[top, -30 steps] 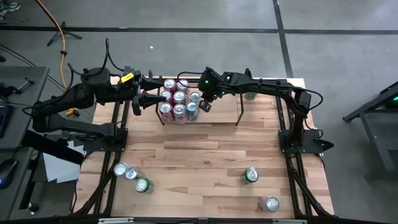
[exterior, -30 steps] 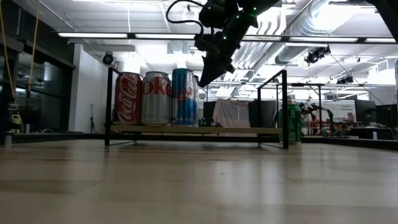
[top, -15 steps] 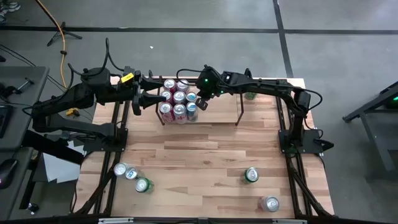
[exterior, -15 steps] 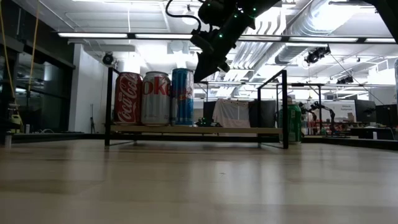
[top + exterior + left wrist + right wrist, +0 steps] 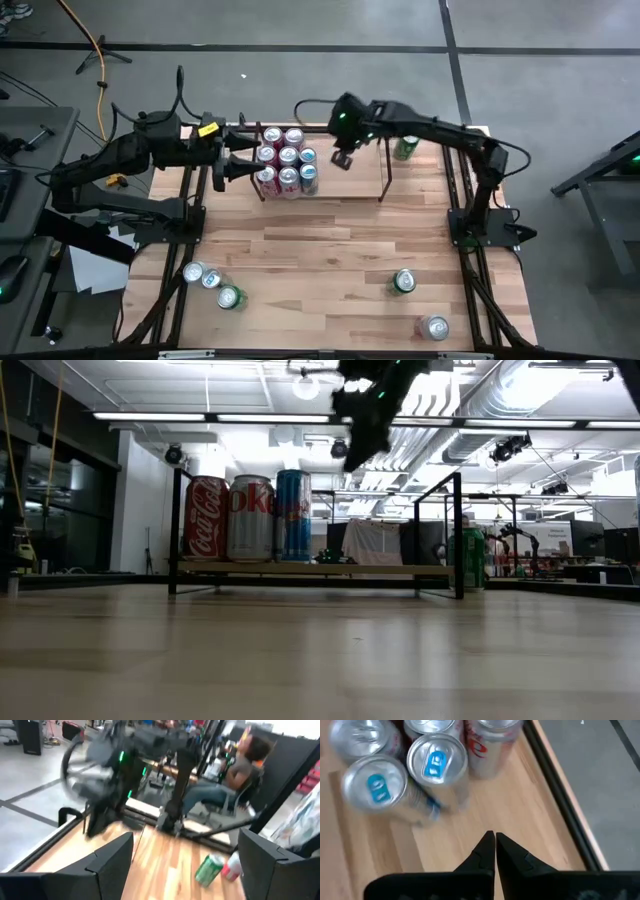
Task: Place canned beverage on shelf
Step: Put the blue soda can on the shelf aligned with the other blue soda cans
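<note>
In the low view, the red can (image 5: 206,518) at the left end of the shelf (image 5: 315,569) reads "Coca-Cola" in white script; the silver can (image 5: 250,518) just right of it shows red letters "oke"; lettering on the blue can (image 5: 293,516) beside those cannot be read
</note>
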You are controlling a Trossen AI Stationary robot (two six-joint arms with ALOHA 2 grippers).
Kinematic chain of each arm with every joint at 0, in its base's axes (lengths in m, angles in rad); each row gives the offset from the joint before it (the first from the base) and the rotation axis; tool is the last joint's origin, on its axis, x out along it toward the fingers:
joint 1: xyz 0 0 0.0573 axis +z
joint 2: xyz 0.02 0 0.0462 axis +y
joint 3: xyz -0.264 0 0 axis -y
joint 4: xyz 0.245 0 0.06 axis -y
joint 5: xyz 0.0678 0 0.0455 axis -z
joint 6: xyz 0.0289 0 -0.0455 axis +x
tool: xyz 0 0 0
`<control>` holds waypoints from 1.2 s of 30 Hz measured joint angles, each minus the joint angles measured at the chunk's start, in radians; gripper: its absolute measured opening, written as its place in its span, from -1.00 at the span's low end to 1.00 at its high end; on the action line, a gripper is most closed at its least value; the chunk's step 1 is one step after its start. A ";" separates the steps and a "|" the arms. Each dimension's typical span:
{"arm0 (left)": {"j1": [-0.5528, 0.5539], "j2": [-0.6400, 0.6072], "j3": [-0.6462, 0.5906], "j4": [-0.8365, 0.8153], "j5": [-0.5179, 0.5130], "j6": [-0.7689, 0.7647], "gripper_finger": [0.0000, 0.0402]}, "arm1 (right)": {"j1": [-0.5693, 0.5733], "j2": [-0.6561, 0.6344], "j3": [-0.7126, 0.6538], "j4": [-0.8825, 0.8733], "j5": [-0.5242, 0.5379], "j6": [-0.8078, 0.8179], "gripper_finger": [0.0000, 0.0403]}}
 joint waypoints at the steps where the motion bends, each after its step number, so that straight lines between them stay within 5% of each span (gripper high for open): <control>1: -0.001 -0.002 -0.005 -0.008 0.001 0.012 0.34 | -0.004 -0.026 0.002 -0.035 -0.010 -0.004 -1.00; 5: -0.003 -0.026 -0.094 0.066 0.004 0.027 0.34 | 0.005 -0.171 -0.031 -0.106 -0.035 0.006 -1.00; 10: -0.003 -0.088 -0.336 0.427 0.023 -0.011 0.34 | 0.039 -0.436 -0.219 -0.042 -0.037 0.117 -1.00; 15: -0.003 -0.113 -0.506 0.735 0.041 -0.114 0.34 | 0.135 -0.708 -0.492 0.242 -0.092 0.301 -1.00; 19: -0.003 -0.115 -0.518 0.749 0.020 -0.081 0.34 | 0.210 -0.847 -0.686 0.577 -0.115 0.398 -1.00; 25: -0.002 -0.115 -0.518 0.747 0.017 0.051 0.34 | 0.262 -0.911 -0.845 0.878 -0.120 0.415 -1.00; 36: -0.002 -0.115 -0.518 0.692 -0.006 0.180 0.34 | 0.274 -0.898 -0.864 0.873 -0.125 0.223 -1.00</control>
